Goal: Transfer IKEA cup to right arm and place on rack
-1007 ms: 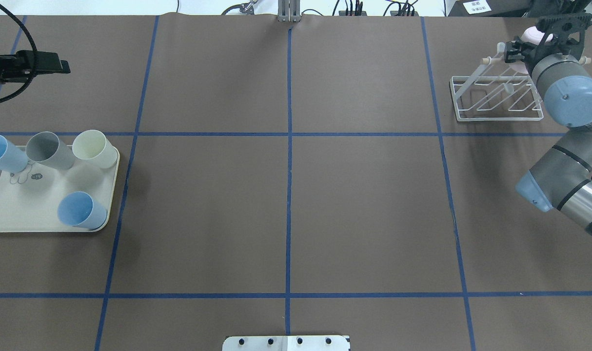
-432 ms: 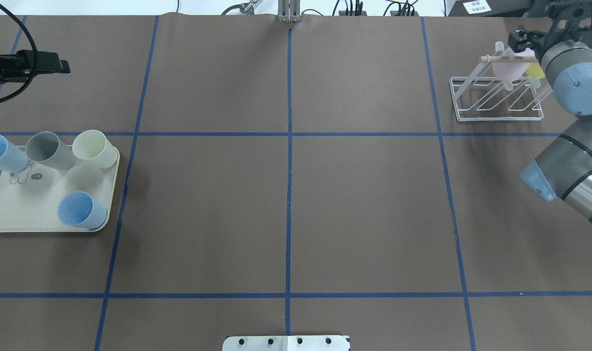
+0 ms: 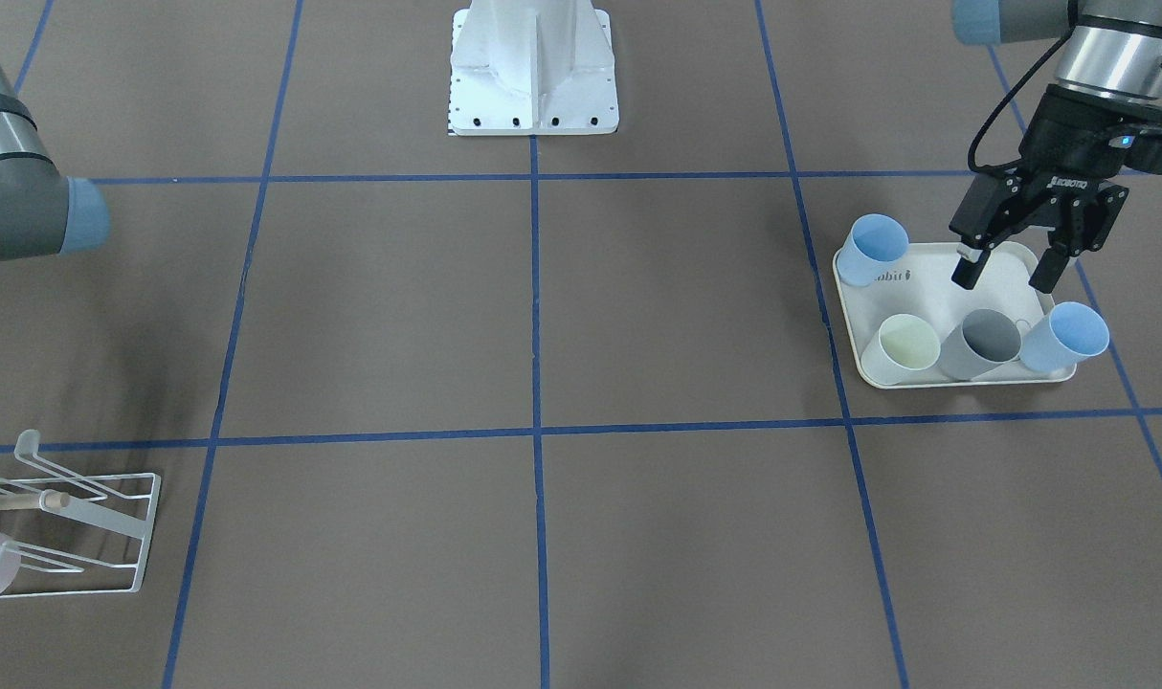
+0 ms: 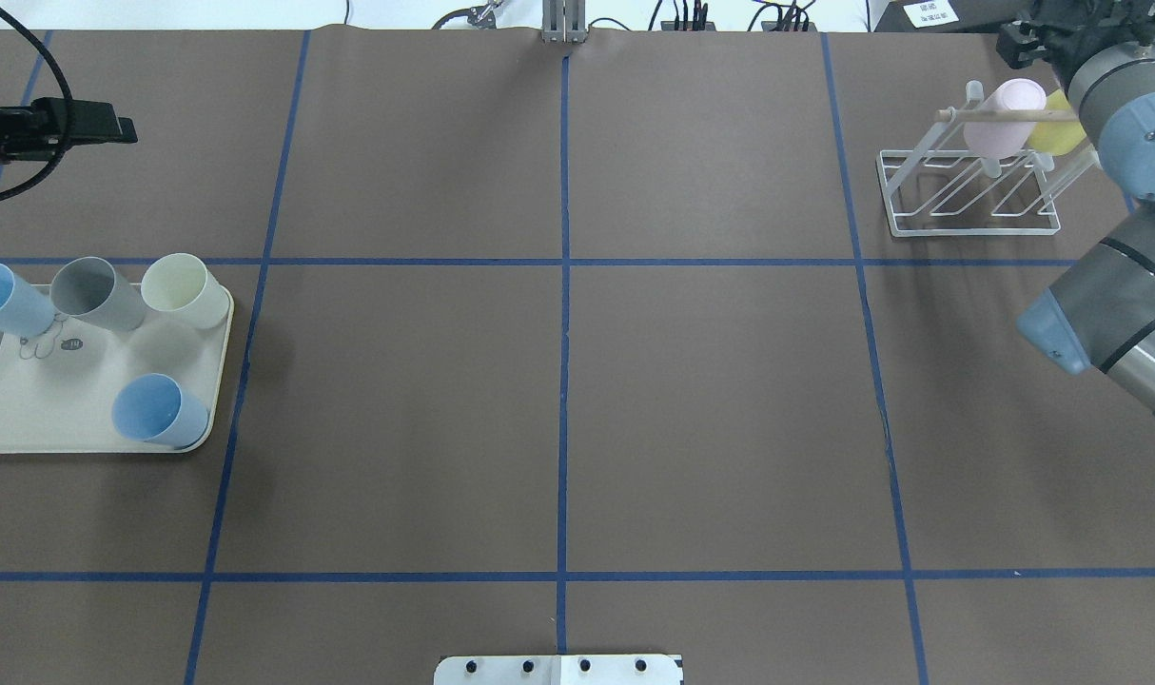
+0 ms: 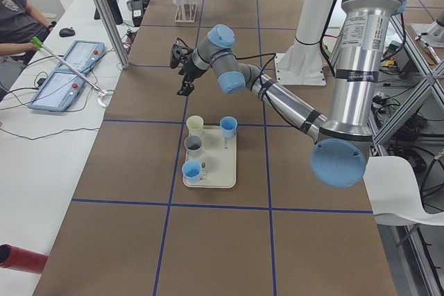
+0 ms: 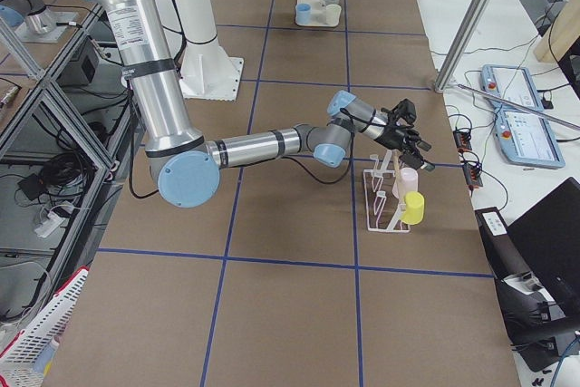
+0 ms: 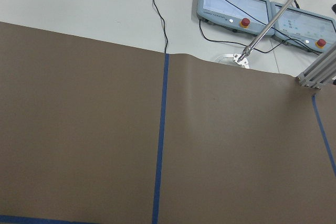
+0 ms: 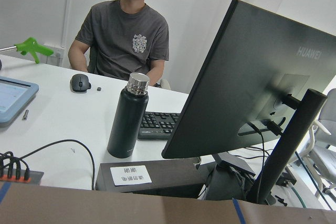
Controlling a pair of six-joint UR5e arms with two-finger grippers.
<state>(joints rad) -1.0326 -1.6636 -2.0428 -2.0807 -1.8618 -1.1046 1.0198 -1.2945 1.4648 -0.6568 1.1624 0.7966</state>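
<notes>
The white wire rack (image 4: 968, 205) stands at the far right of the table. A pink cup (image 4: 1006, 128) and a yellow cup (image 4: 1053, 138) hang on its prongs, under the wooden dowel. My right gripper (image 4: 1015, 43) is just beyond the rack at the table's far edge, open and empty. My left gripper (image 3: 1004, 277) is open and empty, hovering over the back of the cream tray (image 4: 26, 409). The rack (image 3: 112, 536) also shows at the lower left of the front-facing view.
The tray holds two blue cups (image 4: 159, 409) (image 4: 2, 297), a grey cup (image 4: 92, 293) and a cream cup (image 4: 183, 288). My right arm's elbow (image 4: 1101, 333) hangs over the table's right side. The robot base (image 3: 533, 67) is at the near edge.
My right gripper has let go of the pink cup and drawn back toward the far edge. The cup stays on the rack. My left arm has not moved.
</notes>
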